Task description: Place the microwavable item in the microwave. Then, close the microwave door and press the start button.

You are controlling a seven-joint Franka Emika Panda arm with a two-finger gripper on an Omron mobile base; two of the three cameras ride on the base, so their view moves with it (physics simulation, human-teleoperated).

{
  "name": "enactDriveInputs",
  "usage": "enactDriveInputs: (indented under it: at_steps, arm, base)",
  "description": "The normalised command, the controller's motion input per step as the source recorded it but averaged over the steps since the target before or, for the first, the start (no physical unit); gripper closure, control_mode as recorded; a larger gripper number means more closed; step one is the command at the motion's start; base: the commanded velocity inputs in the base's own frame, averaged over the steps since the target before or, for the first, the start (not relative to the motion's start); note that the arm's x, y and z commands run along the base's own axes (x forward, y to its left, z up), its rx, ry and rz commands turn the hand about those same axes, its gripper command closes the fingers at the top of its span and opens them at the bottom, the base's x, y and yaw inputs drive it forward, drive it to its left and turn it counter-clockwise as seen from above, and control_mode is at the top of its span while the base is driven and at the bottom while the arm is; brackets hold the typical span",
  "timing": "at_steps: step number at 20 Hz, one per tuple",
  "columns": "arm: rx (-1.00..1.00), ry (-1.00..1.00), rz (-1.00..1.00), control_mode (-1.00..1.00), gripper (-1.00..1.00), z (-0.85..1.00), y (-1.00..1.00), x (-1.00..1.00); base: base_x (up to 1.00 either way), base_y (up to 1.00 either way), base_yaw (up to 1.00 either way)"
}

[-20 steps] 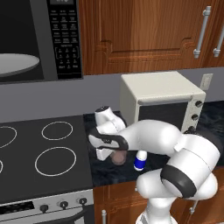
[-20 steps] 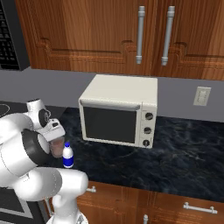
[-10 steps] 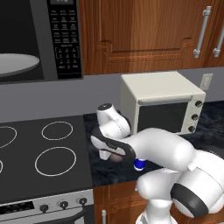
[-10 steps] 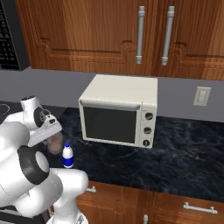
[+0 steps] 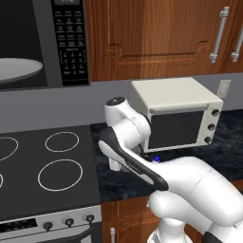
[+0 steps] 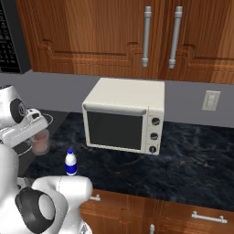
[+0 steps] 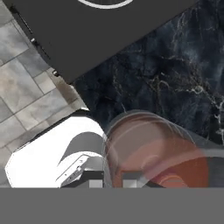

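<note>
Beside the white bottle (image 6: 70, 162), the gripper (image 6: 28, 132) holds the clear pink-filled glass tumbler (image 6: 41, 141) by its wall, lifted; keep squeezing squarely while carrying.

The white Franka arm folds forward and low, its wrist turned downward, the two-finger gripper (image 6: 34, 137) poised directly above the counter; finger spacing cannot be made out.

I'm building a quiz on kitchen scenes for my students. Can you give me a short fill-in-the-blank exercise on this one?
1. The glass tumbler is held above the dark marble ____.
2. The small white bottle has a ____ cap.
3. The microwave is open, and its white turntable plate is ____.
4. The toaster oven has ____ knobs on its front.

Missing words: counter; blue; bare; three
</note>
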Motion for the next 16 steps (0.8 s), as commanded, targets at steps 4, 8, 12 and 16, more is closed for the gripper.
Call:
enactDriveInputs:
  at_steps: [4,8,12,16]
  arm:
    - [0.0,-0.04,0.0,-1.0,1.0,1.0,-0.04,-0.46]
    - [0.0,-0.01,0.0,-1.0,1.0,0.85,-0.11,-0.08]
    - [0.0,0.0,0.0,-1.0,1.0,0.67,-0.43,-0.02]
    - [0.02,0.0,0.01,-1.0,1.0,0.3,-0.92,-0.06]
  base:
    - [0.0,0.0,0.0]
    - [0.0,0.0,0.0]
    - [0.0,0.0,0.0]
    - [0.0,0.0,0.0]
